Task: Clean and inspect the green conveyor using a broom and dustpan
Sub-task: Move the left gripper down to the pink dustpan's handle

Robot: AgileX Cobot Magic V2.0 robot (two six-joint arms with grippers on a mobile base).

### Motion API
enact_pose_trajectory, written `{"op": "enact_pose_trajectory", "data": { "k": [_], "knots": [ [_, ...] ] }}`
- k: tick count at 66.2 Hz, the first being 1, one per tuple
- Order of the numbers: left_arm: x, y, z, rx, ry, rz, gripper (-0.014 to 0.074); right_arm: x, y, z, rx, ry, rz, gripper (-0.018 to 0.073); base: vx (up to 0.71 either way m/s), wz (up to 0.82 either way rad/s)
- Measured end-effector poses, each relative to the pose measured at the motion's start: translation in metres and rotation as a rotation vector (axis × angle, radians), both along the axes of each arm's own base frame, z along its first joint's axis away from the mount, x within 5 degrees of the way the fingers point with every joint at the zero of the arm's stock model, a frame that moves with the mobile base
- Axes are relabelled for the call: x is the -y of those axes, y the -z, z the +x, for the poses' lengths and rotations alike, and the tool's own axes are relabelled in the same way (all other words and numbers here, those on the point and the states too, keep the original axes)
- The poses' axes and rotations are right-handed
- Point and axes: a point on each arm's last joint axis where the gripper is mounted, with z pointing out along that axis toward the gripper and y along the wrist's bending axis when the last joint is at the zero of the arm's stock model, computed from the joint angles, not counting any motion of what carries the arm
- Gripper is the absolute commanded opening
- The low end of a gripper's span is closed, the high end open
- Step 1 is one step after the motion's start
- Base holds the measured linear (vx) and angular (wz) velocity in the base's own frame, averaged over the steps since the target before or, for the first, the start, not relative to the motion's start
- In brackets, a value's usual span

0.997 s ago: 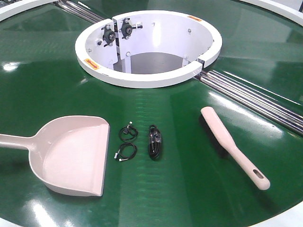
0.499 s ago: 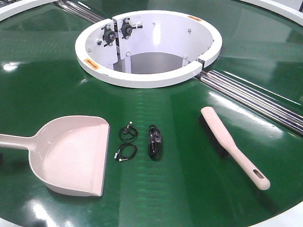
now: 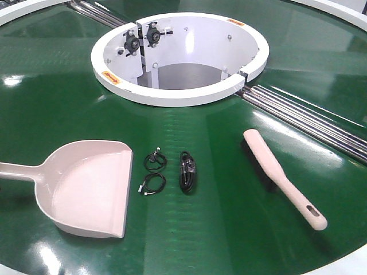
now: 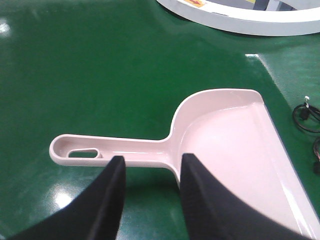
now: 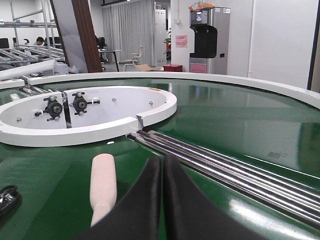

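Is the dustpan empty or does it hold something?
Empty. The dustpan shows only bare pink floor; the black cables lie beside it on the green conveyor.

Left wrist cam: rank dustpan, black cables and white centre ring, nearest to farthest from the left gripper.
1. dustpan: its handle lies just ahead of the left gripper, at frame centre.
2. black cables: right edge, past the scoop's front lip.
3. white centre ring: top right, farthest.

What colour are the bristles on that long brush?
Black bristles under the beige-pink broom; the exterior front-facing view shows them best.
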Motion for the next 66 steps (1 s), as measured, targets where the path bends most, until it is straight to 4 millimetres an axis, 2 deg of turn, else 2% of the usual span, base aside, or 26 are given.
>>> {"op": "enact_pose_trajectory", "data": {
  "k": [8,22,29,66],
  "knots": [
    [0.0,0.0,0.0,0.0,0.0,0.0,0.0311,0.0,0.0,0.0,0.0,0.0,0.0,-0.0008,0.0,0.0],
    [-0.0001,0.0,0.0,0.0,0.003,0.006,0.0487,0.0,0.0,0.0,0.0,0.0,0.0,-0.0008,0.0,0.0],
    [-0.0001,0.0,0.0,0.0,0.003,0.007,0.0539,0.0,0.0,0.0,0.0,0.0,0.0,-0.0008,0.0,0.0],
    [0.0,-0.002,-0.0002,-0.008,0.018,0.029,0.054,0.0,0.0,0.0,0.0,0.0,0.0,-0.0008,0.0,0.0]
  ]
}}
